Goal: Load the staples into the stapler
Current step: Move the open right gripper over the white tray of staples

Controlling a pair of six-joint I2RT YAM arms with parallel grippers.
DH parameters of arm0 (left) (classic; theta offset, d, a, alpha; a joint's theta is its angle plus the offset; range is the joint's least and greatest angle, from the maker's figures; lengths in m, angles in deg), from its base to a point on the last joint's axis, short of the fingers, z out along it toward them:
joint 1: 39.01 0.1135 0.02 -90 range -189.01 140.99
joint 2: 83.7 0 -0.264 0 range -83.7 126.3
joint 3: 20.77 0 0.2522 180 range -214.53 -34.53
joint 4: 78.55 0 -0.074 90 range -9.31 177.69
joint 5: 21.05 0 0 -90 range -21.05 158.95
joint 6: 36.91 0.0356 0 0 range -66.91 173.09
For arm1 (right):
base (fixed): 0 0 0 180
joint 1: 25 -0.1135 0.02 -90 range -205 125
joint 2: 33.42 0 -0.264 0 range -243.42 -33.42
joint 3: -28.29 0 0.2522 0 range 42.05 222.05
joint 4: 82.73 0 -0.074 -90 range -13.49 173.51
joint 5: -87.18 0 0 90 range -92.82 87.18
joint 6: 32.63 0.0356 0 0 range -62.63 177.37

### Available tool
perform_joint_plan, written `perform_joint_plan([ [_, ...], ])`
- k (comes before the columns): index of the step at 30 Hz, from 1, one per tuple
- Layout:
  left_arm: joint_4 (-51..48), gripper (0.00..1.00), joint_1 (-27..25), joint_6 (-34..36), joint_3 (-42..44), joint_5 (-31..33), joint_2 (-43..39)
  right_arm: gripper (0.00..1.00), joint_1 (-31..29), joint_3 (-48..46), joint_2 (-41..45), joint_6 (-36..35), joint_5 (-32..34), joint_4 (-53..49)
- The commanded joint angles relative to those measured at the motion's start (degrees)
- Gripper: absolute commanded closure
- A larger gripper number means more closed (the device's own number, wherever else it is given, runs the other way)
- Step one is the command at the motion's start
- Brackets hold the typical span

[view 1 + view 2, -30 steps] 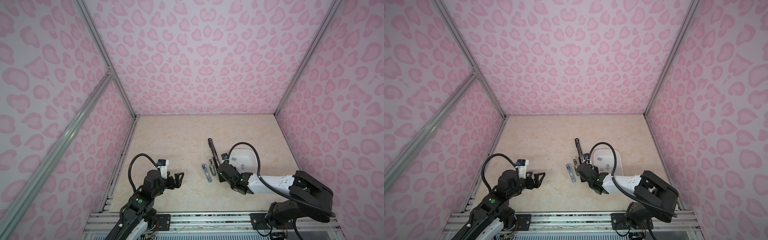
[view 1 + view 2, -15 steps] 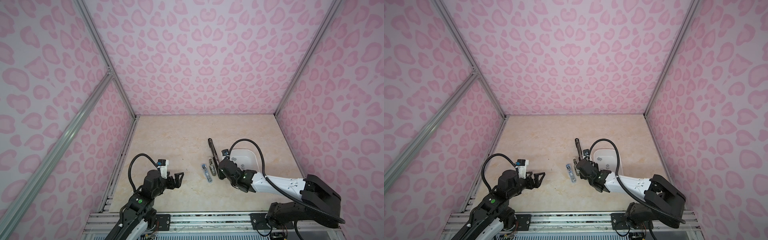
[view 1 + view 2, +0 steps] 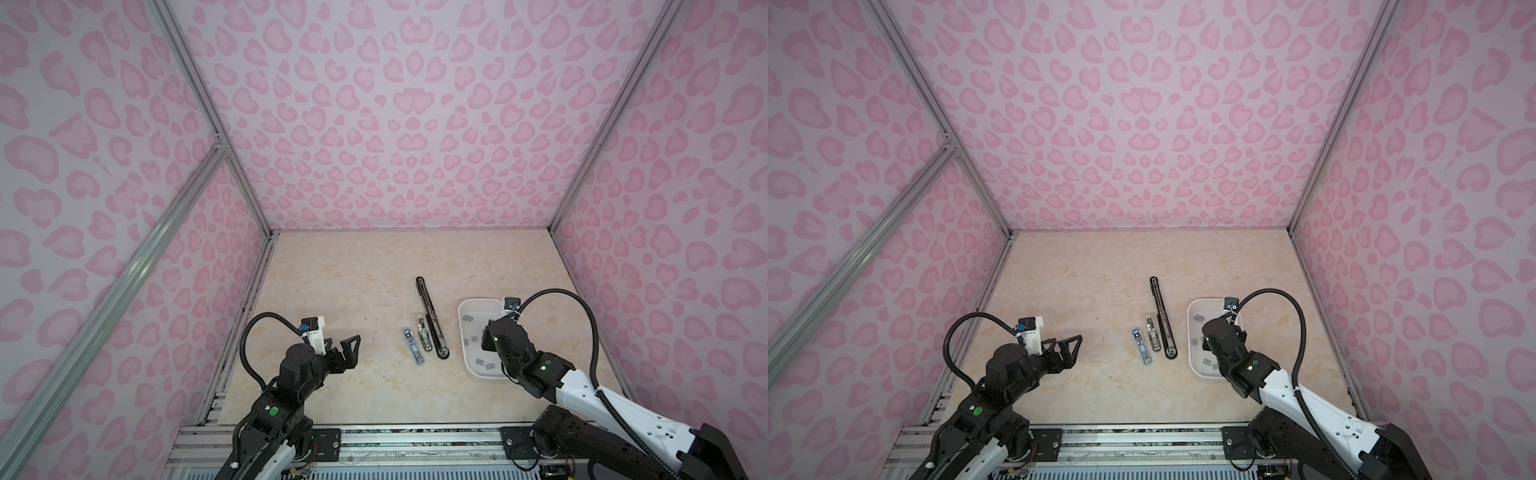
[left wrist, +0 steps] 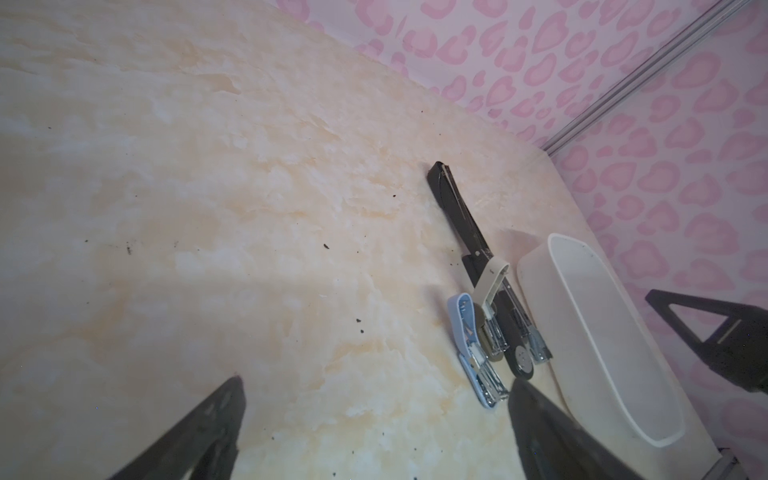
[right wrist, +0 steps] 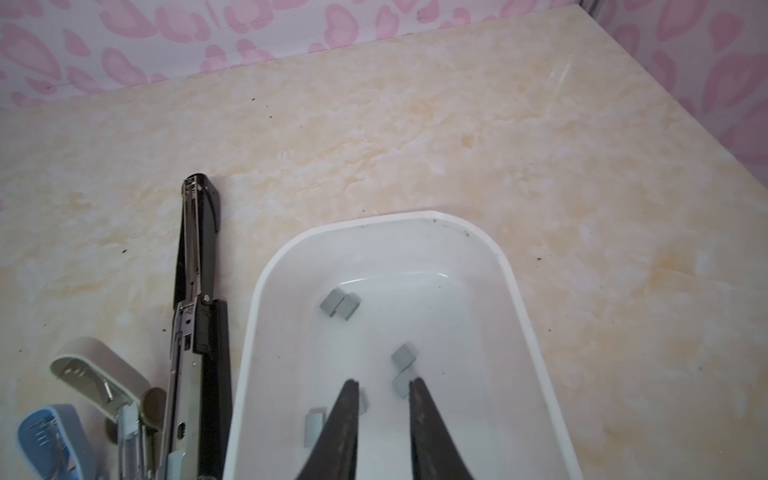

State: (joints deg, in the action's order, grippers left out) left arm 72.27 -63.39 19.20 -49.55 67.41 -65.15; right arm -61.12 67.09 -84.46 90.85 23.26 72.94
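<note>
Several small grey staples (image 5: 340,305) lie loose in a white tray (image 5: 249,332), seen in both top views (image 3: 484,363) (image 3: 1208,363). My right gripper (image 5: 383,381) hangs low over the tray, open by a narrow gap, with nothing between its fingertips and staples on either side of them. In a top view its body hides most of it (image 3: 485,337). Three staplers lie side by side left of the tray: a long black stapler (image 3: 430,320), a small beige one (image 3: 423,336) and a small blue one (image 3: 413,353). My left gripper (image 3: 347,353) (image 4: 376,381) stands wide open, well left of them.
Pink patterned walls close in the marble tabletop (image 3: 353,282) on three sides. The tray sits near the right wall. In the left wrist view the blue stapler (image 4: 473,349) lies just beyond one fingertip, with the tray wall (image 4: 582,332) past it.
My right gripper has swung right, from beside the staplers to above the tray, and its jaws have parted a little. The left arm has risen a little.
</note>
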Motion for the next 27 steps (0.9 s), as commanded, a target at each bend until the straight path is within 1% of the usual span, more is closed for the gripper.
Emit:
perform_joint_plan([
  [1, 0.4, 0.03, 0.0, -2.6, -0.8, 1.6, -1.2, 0.76, 4.6, -0.5, -0.9, 0.1, -6.9, 1.3],
  [3, 1.4, 0.04, 0.0, -0.1, -0.1, 1.1, -0.6, 0.75, 6.8, 0.8, -4.0, -0.6, -9.3, 0.8],
  [5, 0.1, 0.04, 0.0, 1.2, -0.3, 1.3, 1.1, 0.74, 7.5, 2.9, -7.7, -2.3, -10.6, 0.1],
  [8, 2.7, 0.04, 0.0, 1.0, 0.8, -1.6, 3.9, 0.73, 8.0, 6.2, -13.4, -3.5, -8.6, -1.9],
  [10, 3.1, 0.04, 0.0, 1.3, 1.0, -1.7, 5.4, 0.73, 9.2, 6.9, -17.1, -3.9, -8.9, -1.1],
  [12, 1.4, 0.04, 0.0, 2.8, 0.6, -0.1, 6.4, 0.72, 10.7, 7.3, -20.1, -4.8, -11.7, -0.5],
  [14, -0.6, 0.04, 0.0, 1.9, 0.2, 2.7, 6.1, 0.70, 11.2, 7.9, -23.6, -5.2, -13.5, 0.9],
  [15, -0.5, 0.00, -0.1, 2.1, 0.4, 2.7, 5.5, 0.70, 11.4, 8.8, -25.1, -5.1, -14.7, 1.0],
  [17, -1.0, 0.02, -0.1, 1.8, 0.9, 4.4, 3.8, 0.69, 11.5, 10.2, -28.6, -4.9, -16.2, 1.4],
  [19, -1.9, 0.01, -0.1, 1.2, 1.3, 5.6, 1.9, 0.69, 11.5, 9.7, -30.3, -4.3, -16.7, 3.0],
  [20, -2.0, 0.00, -0.1, 1.0, 1.7, 5.6, 1.0, 0.68, 11.5, 9.2, -30.7, -3.9, -16.4, 3.7],
  [23, -1.8, 0.01, -0.1, 0.9, 2.6, 5.2, -0.9, 0.67, 11.6, 8.3, -31.0, -3.1, -15.0, 4.1],
  [27, -1.6, 0.01, -0.1, 0.8, 2.7, 7.3, -1.3, 0.67, 11.6, 8.7, -31.9, -2.0, -15.3, 3.3],
])
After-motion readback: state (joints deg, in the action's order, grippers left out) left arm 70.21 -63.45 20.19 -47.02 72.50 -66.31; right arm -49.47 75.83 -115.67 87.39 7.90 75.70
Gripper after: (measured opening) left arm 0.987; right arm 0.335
